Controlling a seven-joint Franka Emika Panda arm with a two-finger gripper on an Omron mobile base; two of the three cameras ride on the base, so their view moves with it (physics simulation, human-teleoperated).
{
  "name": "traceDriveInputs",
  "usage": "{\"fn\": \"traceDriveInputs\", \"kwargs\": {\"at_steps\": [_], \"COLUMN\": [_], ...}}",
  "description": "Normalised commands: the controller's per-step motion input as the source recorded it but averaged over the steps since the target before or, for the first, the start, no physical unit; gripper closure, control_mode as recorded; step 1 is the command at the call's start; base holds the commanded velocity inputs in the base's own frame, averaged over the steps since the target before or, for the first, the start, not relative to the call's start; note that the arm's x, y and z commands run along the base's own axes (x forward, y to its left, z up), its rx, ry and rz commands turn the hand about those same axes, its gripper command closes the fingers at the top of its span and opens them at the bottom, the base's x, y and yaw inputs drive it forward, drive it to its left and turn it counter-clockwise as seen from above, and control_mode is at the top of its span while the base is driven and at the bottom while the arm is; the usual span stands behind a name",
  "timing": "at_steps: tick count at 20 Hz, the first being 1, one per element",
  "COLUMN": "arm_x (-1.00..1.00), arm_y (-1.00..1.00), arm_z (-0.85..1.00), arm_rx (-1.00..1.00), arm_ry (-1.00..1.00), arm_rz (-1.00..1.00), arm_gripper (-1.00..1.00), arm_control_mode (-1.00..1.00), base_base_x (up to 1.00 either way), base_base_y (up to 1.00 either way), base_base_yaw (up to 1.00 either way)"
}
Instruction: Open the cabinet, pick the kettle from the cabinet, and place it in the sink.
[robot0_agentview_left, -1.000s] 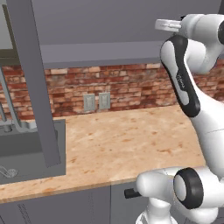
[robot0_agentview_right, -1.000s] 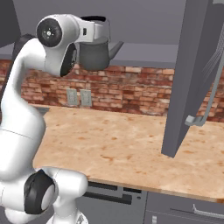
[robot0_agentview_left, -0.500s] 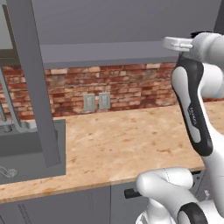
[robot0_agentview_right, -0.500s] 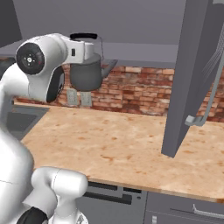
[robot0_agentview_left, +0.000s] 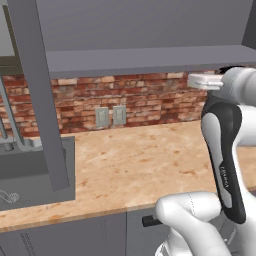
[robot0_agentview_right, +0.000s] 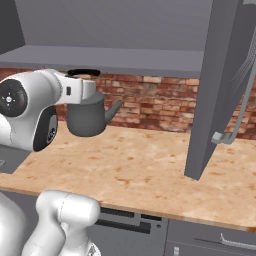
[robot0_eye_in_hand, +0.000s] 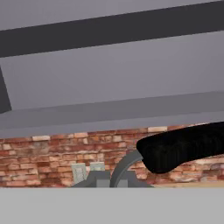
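Note:
The grey kettle (robot0_agentview_right: 87, 119) hangs in the air just below the open cabinet's (robot0_agentview_left: 140, 60) bottom shelf, above the wooden counter, spout pointing right. My gripper (robot0_agentview_right: 82, 82) is shut on its black arched handle (robot0_eye_in_hand: 183, 146), which crosses the hand view from the right. In the left base view my own forearm hides the kettle body. The sink (robot0_agentview_left: 30, 172) lies far to the left, recessed in the counter, with its slim faucet (robot0_agentview_left: 9, 117) behind it.
Two cabinet doors stand swung open: one (robot0_agentview_left: 40, 95) between the kettle and the sink, one (robot0_agentview_right: 215, 90) at the right with a long bar handle (robot0_agentview_right: 241, 107). A brick wall with two outlets (robot0_agentview_left: 111, 116) backs the counter (robot0_agentview_left: 135, 160). A small wire object (robot0_agentview_left: 7, 196) lies in the sink.
The arm has carried the kettle down to just below the cabinet shelf, slightly leftward in the right base view. The grip on the handle has stayed shut.

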Motion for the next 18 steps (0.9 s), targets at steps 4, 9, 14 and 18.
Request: {"fn": "traceDriveInputs", "kwargs": {"at_steps": [4,9,14,18], "arm_x": [-0.30,-0.18,-0.13,-0.08], "arm_y": [0.17,0.15,0.13,0.07], "arm_z": [-0.68,-0.69,-0.66,-0.49], "arm_rx": [0.00,0.01,0.03,0.02], "arm_ry": [0.27,0.24,0.09,0.03], "arm_rz": [0.00,0.00,0.00,0.00], "arm_gripper": [1.00,1.00,1.00,1.00], "arm_control_mode": [-1.00,-1.00,-1.00,-1.00], "base_base_x": [0.00,0.00,0.00,0.00], "base_base_y": [0.00,0.00,0.00,0.00], "base_base_yaw": [0.00,0.00,0.00,0.00]}}
